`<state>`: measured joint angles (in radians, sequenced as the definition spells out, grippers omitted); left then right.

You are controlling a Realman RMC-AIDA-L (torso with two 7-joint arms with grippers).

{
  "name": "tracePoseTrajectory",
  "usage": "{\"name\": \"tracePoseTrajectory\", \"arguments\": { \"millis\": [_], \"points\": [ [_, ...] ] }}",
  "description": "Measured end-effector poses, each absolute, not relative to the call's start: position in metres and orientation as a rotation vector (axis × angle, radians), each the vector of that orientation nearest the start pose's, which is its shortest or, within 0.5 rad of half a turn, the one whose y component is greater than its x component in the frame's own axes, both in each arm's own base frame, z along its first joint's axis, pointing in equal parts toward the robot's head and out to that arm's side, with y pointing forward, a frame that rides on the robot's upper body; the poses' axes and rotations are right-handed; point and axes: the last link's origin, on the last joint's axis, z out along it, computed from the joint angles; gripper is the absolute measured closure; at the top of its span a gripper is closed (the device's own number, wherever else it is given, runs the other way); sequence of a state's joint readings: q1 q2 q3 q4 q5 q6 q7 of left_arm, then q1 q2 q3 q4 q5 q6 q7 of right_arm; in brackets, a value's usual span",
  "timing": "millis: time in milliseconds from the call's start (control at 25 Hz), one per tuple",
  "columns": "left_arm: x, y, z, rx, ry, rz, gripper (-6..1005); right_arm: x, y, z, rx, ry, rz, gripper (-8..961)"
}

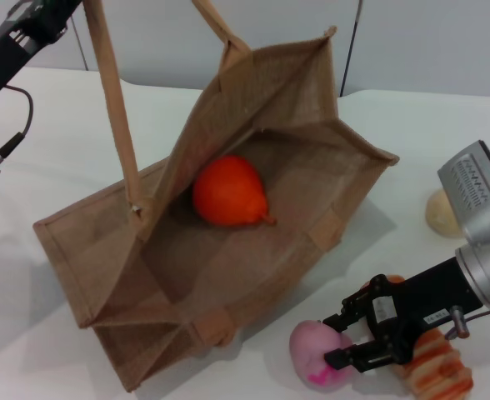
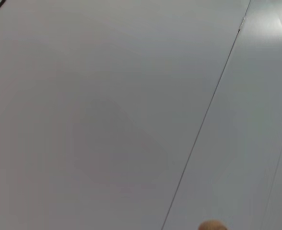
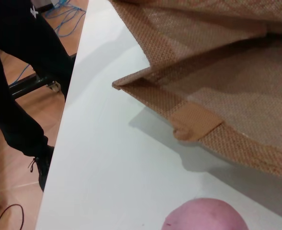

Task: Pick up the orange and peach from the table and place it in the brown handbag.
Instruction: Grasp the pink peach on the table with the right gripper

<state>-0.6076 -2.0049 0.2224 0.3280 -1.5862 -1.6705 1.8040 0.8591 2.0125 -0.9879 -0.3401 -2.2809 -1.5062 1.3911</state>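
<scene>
One fruit down, one to go. Right end effector (image 1: 338, 346) sits low at the near right corner of the white surface (image 1: 78, 150), black fingers spread apart on either side of the pale pink egg-shaped peach with the magenta blotch (image 1: 320, 356); they look at or near contact but not yet clamped. Peach rests on the surface, just beside the near-right edge of the bag. Right wrist view shows the top of the peach (image 3: 205, 215) close under the camera, with the bag's woven rim beyond it.

Glossy orange-red pointed orange (image 1: 227, 192) already lies inside the large tan-brown woven jute handbag (image 1: 103, 258), which lies on its side mid-surface, mouth open. Orange-and-cream striped ridged loaf (image 1: 437, 371) is touching or just behind the right end effector; beige round lump (image 1: 442, 213) sits at the right edge.

Left end effector is up at the far left corner, out of frame, holding one long light-tan strap (image 1: 112, 100) by the look of it; can't tell its finger state.

Step in hand, my read: grasping the peach. Next: close on it, lift clear of the bag rim, carry it over the opening, release beside the orange.
</scene>
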Motion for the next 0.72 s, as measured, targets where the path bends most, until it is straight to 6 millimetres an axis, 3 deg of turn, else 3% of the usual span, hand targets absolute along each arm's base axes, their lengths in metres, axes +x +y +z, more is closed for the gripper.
{"name": "tracePoseTrajectory", "arguments": {
  "millis": [720],
  "points": [
    [-0.2507,0.3626,0.0836,-1.951,-0.679,-1.571,886,0.2239,0.3324,-0.059,-3.343,0.284,0.068,555]
  ]
}}
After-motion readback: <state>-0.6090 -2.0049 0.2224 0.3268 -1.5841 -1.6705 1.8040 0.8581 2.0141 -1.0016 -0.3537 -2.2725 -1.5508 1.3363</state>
